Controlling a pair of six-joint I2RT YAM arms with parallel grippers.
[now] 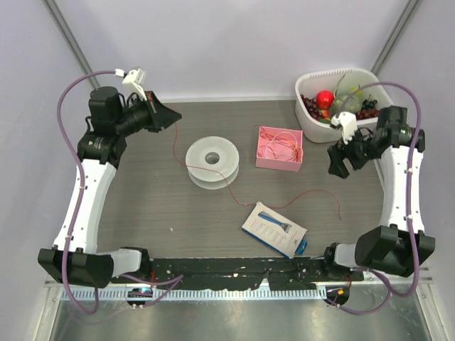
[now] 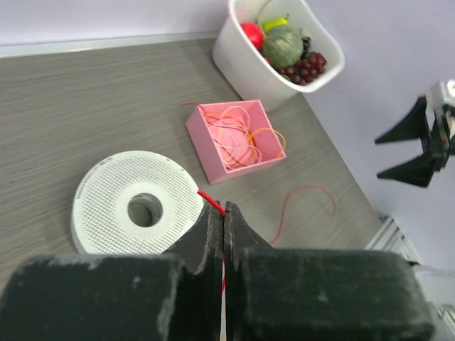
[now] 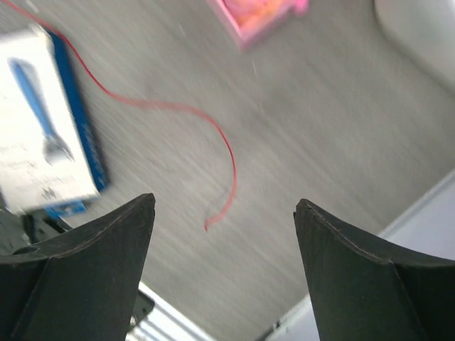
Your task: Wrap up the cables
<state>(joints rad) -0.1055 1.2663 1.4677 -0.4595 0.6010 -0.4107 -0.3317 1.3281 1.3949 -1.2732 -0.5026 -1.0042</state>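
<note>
The cable is one thin red wire [image 1: 284,204]. It runs from my left gripper [image 1: 174,116] down past a white spool [image 1: 212,162] and across the table, and its free end lies at the right [image 1: 339,215]. In the left wrist view my left gripper [image 2: 224,209] is shut on the red wire [image 2: 205,196], just beside the spool [image 2: 135,206]. My right gripper [image 1: 339,167] hangs open above the table. In the right wrist view it [image 3: 224,204] is empty, and the wire's loose end [image 3: 229,160] lies on the table below the open jaws.
A pink box [image 1: 279,165] holding tangled thin wires sits right of the spool. At the back right stands a white basket [image 1: 311,117] of toy fruit. A boxed razor [image 1: 274,229] lies near the front edge, the wire passing over its back corner.
</note>
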